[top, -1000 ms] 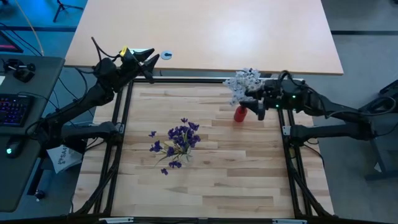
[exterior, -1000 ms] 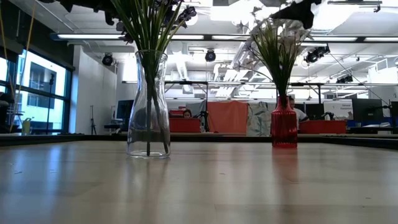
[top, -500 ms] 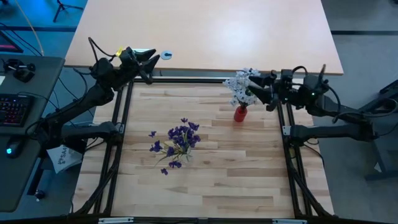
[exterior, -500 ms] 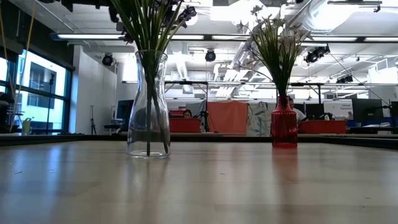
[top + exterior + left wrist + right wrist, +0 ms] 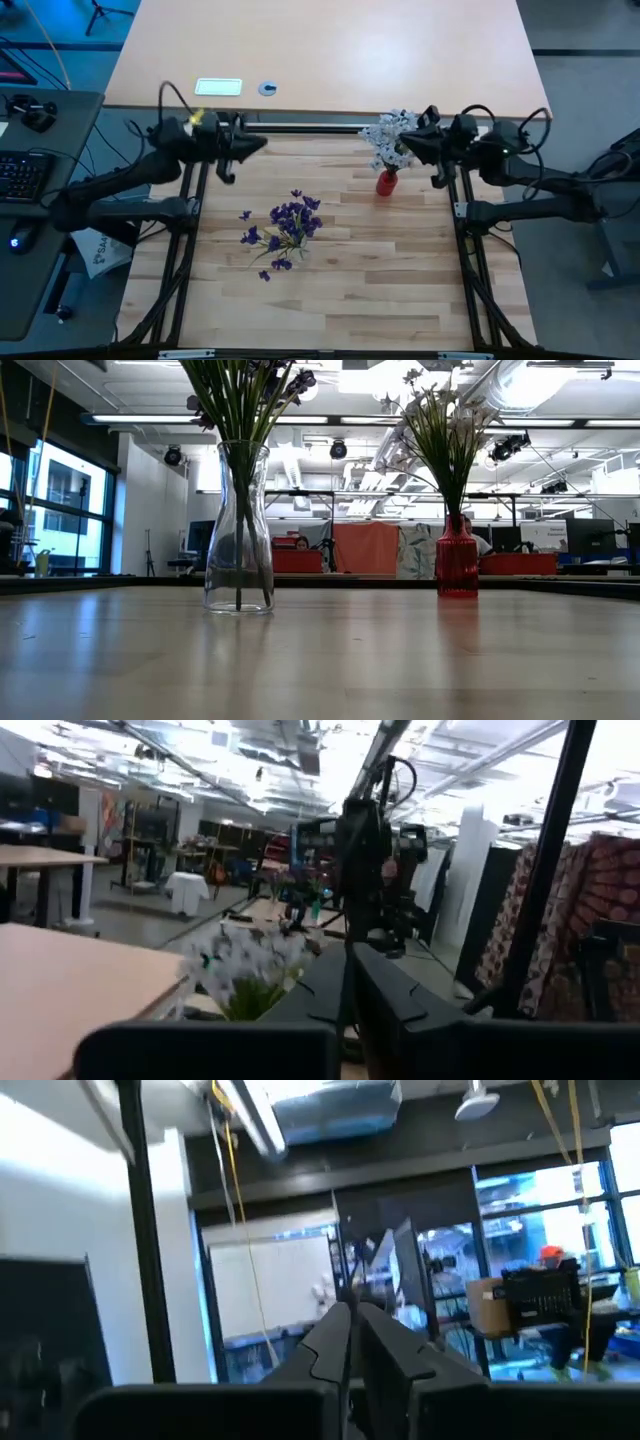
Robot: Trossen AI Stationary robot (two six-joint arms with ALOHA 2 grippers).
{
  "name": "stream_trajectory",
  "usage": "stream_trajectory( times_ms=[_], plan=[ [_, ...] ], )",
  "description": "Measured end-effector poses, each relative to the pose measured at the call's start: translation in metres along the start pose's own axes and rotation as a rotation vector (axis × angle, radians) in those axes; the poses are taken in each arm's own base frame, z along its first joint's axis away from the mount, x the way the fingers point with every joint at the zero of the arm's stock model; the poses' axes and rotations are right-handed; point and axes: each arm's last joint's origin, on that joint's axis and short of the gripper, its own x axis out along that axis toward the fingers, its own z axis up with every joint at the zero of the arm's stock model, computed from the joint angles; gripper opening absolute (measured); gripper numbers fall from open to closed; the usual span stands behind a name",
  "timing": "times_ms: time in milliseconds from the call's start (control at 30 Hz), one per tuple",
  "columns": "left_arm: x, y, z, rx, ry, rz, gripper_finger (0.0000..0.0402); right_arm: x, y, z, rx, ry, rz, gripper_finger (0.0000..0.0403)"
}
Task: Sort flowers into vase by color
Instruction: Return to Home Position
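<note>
White flowers stand with their stems in the small red vase at the far right of the table; they also show in the low view in the red vase. Purple flowers stand in a clear glass vase near the table's middle. My left gripper is shut and empty over the far left of the table, pointing right. My right gripper is shut and empty just right of the white flowers, pointing left.
A black frame rail runs along the table's far edge, with side rails on the left and right. A light desk with a small card and a disc lies beyond it. A keyboard sits off the left side.
My right gripper has drawn back from over the red vase and white flowers, up and toward the far right. My left gripper has swung from the far left corner toward the near side and in over the table. Both bunches of flowers have stayed in their vases.
</note>
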Motion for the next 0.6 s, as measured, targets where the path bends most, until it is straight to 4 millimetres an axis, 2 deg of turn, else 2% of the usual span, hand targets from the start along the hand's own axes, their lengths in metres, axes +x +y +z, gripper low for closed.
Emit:
stream_trajectory(
  times_ms=[67,167,400,600],
  plan=[
    [-0.006,-0.007,-0.016,-0.019,-0.022,0.007,0.0005,-0.002,0.001,0.004,0.019,-0.029,-0.011,0.0023],
    [-0.019,-0.013,-0.04,-0.047,-0.085,0.008,0.0002,-0.001,0.002,0.004,0.028,-0.037,-0.019,0.0006],
    [-0.05,-0.011,-0.089,-0.157,-0.102,0.038,0.0,0.0,0.006,0.001,0.161,-0.025,-0.008,0.0003],
    [-0.071,-0.008,-0.123,-0.274,-0.119,0.057,0.0,0.001,0.008,-0.001,0.215,-0.005,-0.004,0.0001]
  ],
)
